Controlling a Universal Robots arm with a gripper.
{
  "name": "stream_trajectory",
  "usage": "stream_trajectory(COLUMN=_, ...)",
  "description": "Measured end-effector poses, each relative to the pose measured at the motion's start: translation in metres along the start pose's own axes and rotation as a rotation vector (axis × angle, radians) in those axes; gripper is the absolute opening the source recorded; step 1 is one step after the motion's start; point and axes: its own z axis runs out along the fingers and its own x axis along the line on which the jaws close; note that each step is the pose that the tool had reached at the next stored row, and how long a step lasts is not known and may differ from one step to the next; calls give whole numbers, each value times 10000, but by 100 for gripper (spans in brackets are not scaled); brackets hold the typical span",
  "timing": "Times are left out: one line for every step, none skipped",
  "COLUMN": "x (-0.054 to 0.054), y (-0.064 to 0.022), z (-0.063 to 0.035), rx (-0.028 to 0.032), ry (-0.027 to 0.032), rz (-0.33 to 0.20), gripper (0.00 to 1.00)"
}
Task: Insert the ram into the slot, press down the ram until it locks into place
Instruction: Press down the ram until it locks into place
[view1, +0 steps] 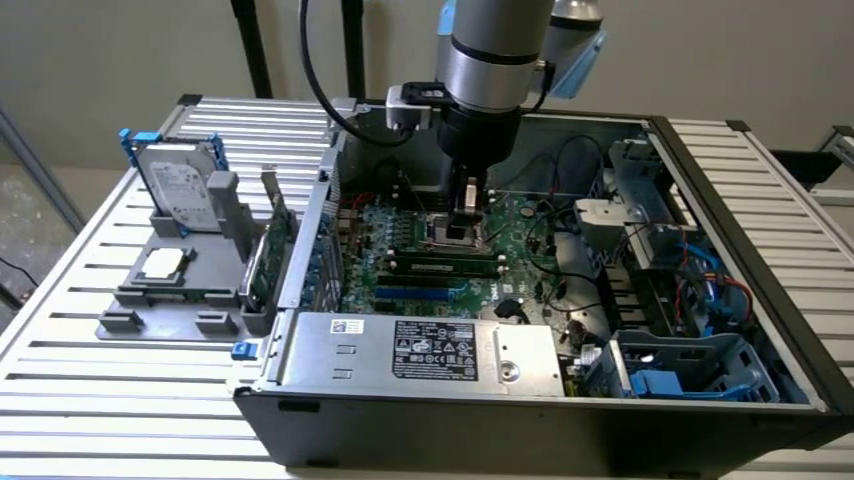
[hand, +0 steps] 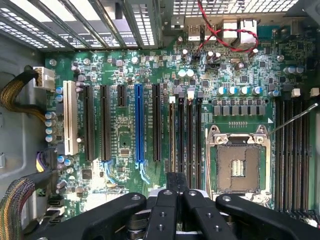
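The open computer case holds the motherboard, where the ram lies seated lengthwise in a black slot beside the CPU socket — the gripper hovers over that socket, shut and empty.

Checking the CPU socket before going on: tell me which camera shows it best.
The wrist view: the CPU socket lies face-on, its metal frame and open centre plain. In the exterior view the CPU socket sits below the gripper, seen at a slant and partly covered.
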Motion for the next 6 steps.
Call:
stream_trajectory(x=0, y=0, z=0, rx=0, ry=0, rz=-1, gripper=11)
stream_trajectory(x=0, y=0, z=0, rx=0, ry=1, rz=-1, gripper=11)
stream_trajectory(x=0, y=0, z=-1, rx=0, ry=2, rz=-1, gripper=11)
stream_trajectory(x=0, y=0, z=-1, rx=-1, ry=1, rz=-1, gripper=11)
stream_trajectory(x=0, y=0, z=0, rx=0, ry=1, rz=-1, gripper=11)
stream_trajectory(x=0, y=0, z=-1, rx=-1, ry=2, rz=-1, gripper=11)
